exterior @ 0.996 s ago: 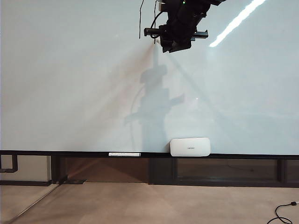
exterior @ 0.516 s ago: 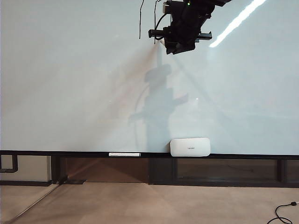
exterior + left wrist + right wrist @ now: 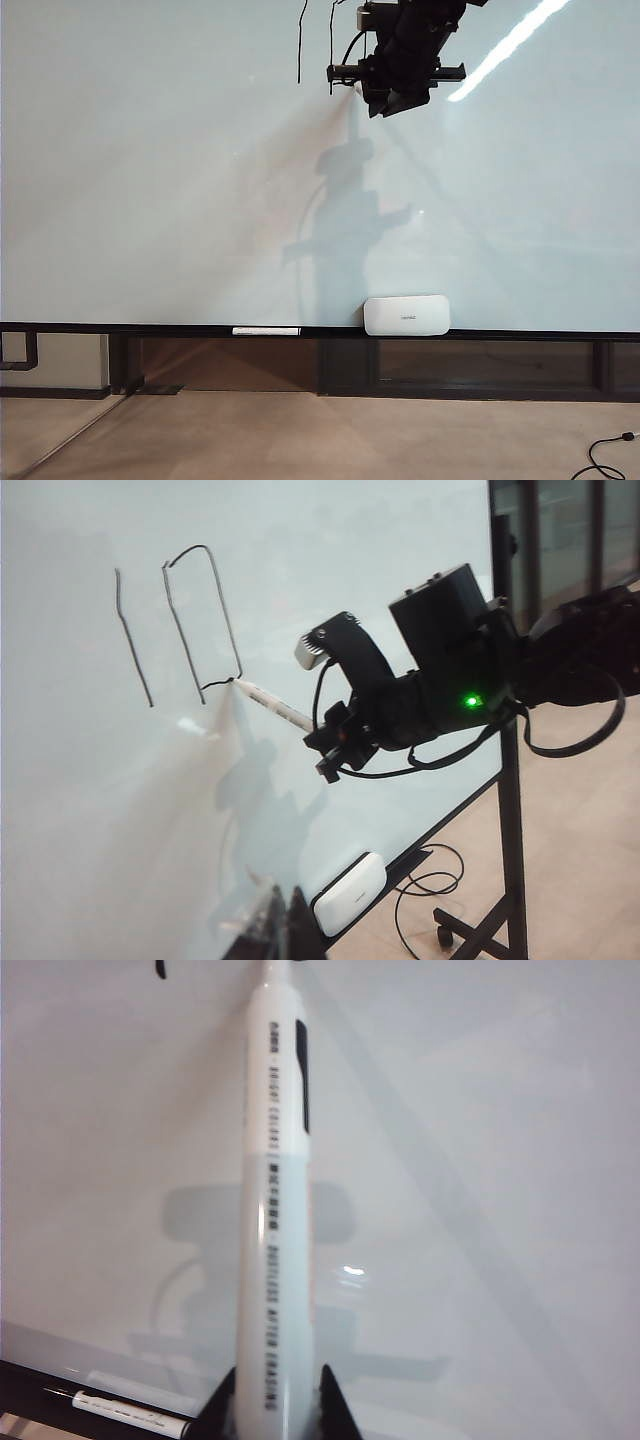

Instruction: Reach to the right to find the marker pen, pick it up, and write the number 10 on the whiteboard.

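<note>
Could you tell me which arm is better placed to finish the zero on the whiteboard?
Right: the right gripper holds the marker pen with its tip at the zero; the left gripper is empty.

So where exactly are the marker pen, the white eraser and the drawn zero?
marker pen (image 3: 272, 1260): right wrist view, middle of its white barrel, held in the right tool.
white eraser (image 3: 406, 315): exterior view, centre of its face.
drawn zero (image 3: 226, 610): left wrist view, its right-hand stroke.

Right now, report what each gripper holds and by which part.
The right gripper grips the white marker pen by its rear barrel, tip against the whiteboard. The left gripper is empty.
</note>
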Controlling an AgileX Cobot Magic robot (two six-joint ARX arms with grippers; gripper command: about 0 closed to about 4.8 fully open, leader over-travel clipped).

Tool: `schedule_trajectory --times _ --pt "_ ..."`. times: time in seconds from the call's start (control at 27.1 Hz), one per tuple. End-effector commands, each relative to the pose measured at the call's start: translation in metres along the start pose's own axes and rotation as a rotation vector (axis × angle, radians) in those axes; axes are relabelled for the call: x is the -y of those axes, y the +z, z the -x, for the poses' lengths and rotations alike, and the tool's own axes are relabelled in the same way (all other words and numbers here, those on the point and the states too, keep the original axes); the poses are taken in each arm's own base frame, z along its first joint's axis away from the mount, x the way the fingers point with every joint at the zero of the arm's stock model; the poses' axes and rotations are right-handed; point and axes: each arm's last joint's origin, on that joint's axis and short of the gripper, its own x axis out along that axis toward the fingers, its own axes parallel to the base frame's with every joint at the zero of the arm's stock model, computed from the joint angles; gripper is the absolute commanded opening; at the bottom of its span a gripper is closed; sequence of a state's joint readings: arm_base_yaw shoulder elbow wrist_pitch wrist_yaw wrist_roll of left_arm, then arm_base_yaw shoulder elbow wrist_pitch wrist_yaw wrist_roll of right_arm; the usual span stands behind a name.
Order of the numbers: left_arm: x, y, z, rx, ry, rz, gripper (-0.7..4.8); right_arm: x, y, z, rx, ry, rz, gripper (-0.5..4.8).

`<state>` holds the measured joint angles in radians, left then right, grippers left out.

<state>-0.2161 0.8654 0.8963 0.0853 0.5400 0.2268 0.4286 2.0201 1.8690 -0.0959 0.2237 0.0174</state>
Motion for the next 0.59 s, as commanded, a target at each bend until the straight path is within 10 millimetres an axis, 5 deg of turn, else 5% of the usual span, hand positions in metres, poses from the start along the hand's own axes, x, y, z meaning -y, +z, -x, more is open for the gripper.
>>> schedule_trajectory --times 0.04,0.33,0.59 --pt "0.000 0.002 0.001 0.013 -0.005 0.003 -0.06 0.005 0.009 0.006 0.026 -0.036 -0.016 -0.04" --pt "0.001 0.003 0.002 0.014 -0.004 0.011 -0.06 0.008 0.011 0.010 0.008 -0.046 -0.013 -0.04" --pt "0.001 0.003 0.001 0.019 -0.026 0.037 -0.06 0.013 0.032 0.033 0.048 -0.045 -0.025 -0.04"
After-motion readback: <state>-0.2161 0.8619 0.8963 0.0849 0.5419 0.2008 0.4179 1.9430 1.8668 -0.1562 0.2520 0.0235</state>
